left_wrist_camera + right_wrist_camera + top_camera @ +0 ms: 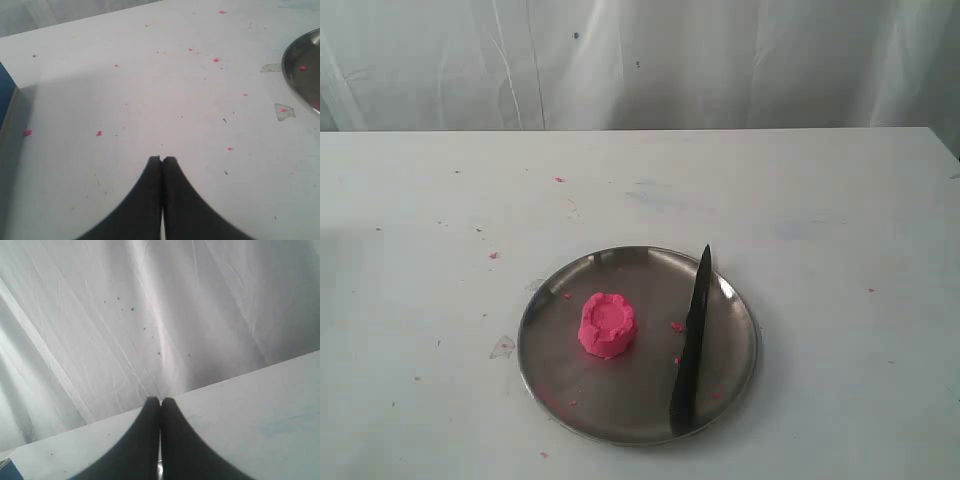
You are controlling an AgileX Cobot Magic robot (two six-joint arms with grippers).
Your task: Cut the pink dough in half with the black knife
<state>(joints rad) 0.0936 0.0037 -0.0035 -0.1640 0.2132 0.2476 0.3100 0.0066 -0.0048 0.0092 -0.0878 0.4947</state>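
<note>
The pink dough (607, 324), a round lump with a dented top, sits left of centre on the round steel plate (570, 385). The black knife (691, 343) lies on the plate's right side, tip pointing to the far rim. Neither arm shows in the exterior view. My left gripper (161, 159) is shut and empty above bare table, with the steel plate's rim (295, 70) at the edge of its view. My right gripper (160, 400) is shut and empty, facing the white backdrop beyond the table edge.
Tiny pink crumbs (99, 133) are scattered over the white table (440, 250) and on the plate. A white cloth backdrop (640, 60) hangs behind the table. A blue object (6, 90) stands at the table's side in the left wrist view.
</note>
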